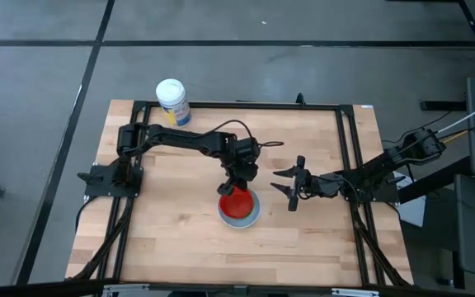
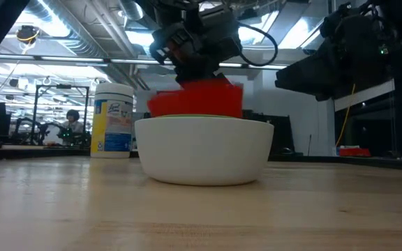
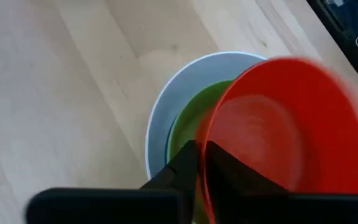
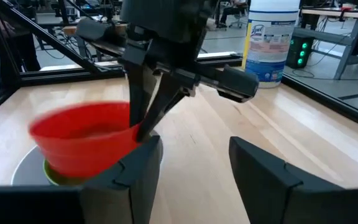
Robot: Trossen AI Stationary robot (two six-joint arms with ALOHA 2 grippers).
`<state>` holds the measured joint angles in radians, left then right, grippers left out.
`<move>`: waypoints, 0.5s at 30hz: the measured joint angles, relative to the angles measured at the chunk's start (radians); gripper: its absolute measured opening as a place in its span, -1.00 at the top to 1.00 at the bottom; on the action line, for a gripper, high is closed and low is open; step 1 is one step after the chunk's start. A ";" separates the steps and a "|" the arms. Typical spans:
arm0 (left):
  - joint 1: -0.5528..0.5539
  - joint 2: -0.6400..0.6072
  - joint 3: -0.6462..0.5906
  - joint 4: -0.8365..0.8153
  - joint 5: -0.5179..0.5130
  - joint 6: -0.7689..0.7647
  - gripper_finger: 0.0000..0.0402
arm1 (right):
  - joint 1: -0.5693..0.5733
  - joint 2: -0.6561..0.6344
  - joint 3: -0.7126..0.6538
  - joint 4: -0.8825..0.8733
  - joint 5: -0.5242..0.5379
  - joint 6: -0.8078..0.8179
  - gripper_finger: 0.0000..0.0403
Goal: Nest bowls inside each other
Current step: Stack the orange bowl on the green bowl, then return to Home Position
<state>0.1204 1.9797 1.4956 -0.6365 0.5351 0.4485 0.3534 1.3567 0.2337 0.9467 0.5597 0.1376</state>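
The red bowl (image 1: pixel 237 200) (image 3: pixel 291 124) hangs tilted over the white bowl (image 1: pixel 250 219) (image 2: pixel 204 150), which stands on the table near its middle. A green bowl (image 3: pixel 188 118) (image 4: pixel 51 176) sits nested inside the white one. My left gripper (image 1: pixel 236 186) (image 3: pixel 201 163) is shut on the red bowl. In the low view the red bowl (image 2: pixel 195 101) dips behind the white bowl's rim. My right gripper (image 1: pixel 291 188) (image 4: pixel 194 174) waits open just right of the bowls, with nothing between its fingers. My left gripper pinches the red bowl's rim (image 3: pixel 202 134) on the side toward the table's far edge, one finger inside the bowl and one outside. The fingers (image 4: pixel 143 118) come slanting down from above. The bowl hangs tilted below them, its bottom inside the white bowl; whether it rests there is hidden.
A white-lidded canister (image 1: pixel 172 101) (image 2: pixel 112 118) with a blue and yellow label stands at the table's far left corner. A black frame (image 1: pixel 345 165) runs around the tabletop. Bare wood lies along the near side of the table.
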 joint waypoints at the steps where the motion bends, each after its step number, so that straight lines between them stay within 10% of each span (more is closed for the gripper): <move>1: 0.000 0.000 0.000 0.000 0.000 0.001 0.83 | 0.000 0.000 0.000 0.000 -0.001 0.001 0.02; 15: 0.030 -0.001 0.057 0.016 0.002 0.008 0.27 | 0.000 0.000 0.000 0.000 -0.018 0.008 0.10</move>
<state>0.1505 1.9789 1.5525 -0.6206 0.5374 0.4561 0.3534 1.3567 0.2337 0.9466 0.5415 0.1452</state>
